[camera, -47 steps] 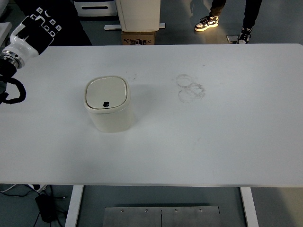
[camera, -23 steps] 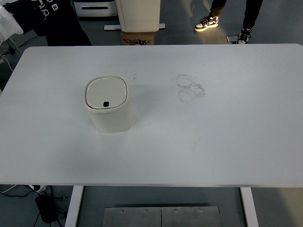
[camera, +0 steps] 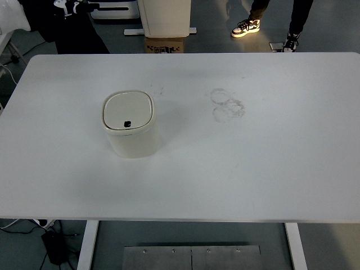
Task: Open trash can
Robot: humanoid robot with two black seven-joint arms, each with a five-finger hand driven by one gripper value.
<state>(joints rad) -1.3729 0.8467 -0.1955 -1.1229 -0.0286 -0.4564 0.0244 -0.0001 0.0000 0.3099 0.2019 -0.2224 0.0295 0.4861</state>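
My left arm, which was showing at the table's far left corner a second ago, is still partly in the picture, and only part of my left hand is showing, so I cannot tell whether my fingers are spread or curled. The trash can (camera: pixel 130 124) is sitting just where it was, left of the middle of the white table (camera: pixel 270 169), lid (camera: pixel 127 110) closed, its small dark button (camera: pixel 127 124) at the near edge. To its right, well apart, faint ring marks (camera: pixel 227 104) are staining the tabletop. I am judging the risk this way: reaching back in, I could be knocking the light can sideways or missing the button, leaving the lid shut.
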